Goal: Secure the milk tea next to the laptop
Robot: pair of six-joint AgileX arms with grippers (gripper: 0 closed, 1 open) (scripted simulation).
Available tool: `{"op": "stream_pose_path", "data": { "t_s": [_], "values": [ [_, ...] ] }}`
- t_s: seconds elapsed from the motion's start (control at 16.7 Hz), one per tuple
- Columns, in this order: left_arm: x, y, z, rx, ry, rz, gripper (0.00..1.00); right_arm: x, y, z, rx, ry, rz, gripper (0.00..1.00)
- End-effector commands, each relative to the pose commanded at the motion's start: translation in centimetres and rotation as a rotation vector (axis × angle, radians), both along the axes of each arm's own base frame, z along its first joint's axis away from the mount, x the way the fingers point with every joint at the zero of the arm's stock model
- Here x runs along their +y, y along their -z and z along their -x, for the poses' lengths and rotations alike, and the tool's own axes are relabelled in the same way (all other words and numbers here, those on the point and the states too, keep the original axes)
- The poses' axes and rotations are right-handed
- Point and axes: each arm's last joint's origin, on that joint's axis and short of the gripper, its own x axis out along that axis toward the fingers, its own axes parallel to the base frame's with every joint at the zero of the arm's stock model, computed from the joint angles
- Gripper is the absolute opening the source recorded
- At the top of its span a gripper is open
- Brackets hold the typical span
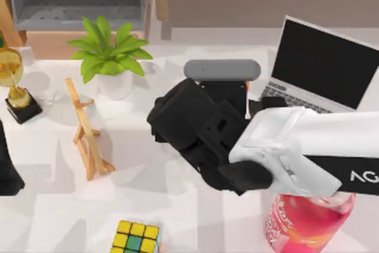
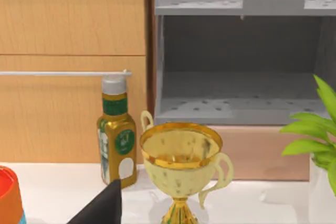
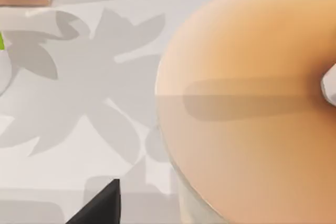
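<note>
The milk tea (image 3: 247, 108) looms close in the right wrist view, showing its orange sealed lid, a clear rim below it and a bit of white straw (image 3: 329, 85). In the top view my right arm hides the cup. My right gripper (image 1: 169, 119) reaches over the table's middle, left of the laptop (image 1: 323, 66), which stands open at the back right with a black screen. One of its dark fingertips (image 3: 102, 205) shows beside the cup, apart from it; the gripper is open. My left gripper (image 1: 7, 173) is parked at the left edge, open.
A pink bottle (image 1: 308, 220) stands under my right arm at the front right. A potted plant (image 1: 109, 51), gold trophy (image 1: 15, 81), wooden stand (image 1: 86, 131) and colour cube (image 1: 137, 236) sit around. A sauce bottle (image 2: 116, 129) stands behind the trophy.
</note>
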Motion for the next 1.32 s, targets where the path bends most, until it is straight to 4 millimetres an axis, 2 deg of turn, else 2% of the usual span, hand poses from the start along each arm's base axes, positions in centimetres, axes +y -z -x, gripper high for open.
{"op": "stream_pose_path", "data": {
  "t_s": [0.24,0.48,1.26,1.32],
  "values": [
    [0.0,0.0,0.0,0.000,0.000,0.000,1.00,-0.4,1.8,-2.6,0.000,0.000,0.001,1.00],
    [0.0,0.0,0.0,0.000,0.000,0.000,1.00,-0.4,1.9,-2.7,0.001,0.000,0.001,1.00],
    [0.0,0.0,0.0,0.000,0.000,0.000,1.00,-0.4,1.9,-2.7,0.001,0.000,0.001,0.02],
    [0.0,0.0,0.0,0.000,0.000,0.000,1.00,-0.4,1.9,-2.7,0.001,0.000,0.001,0.00]
  ]
}}
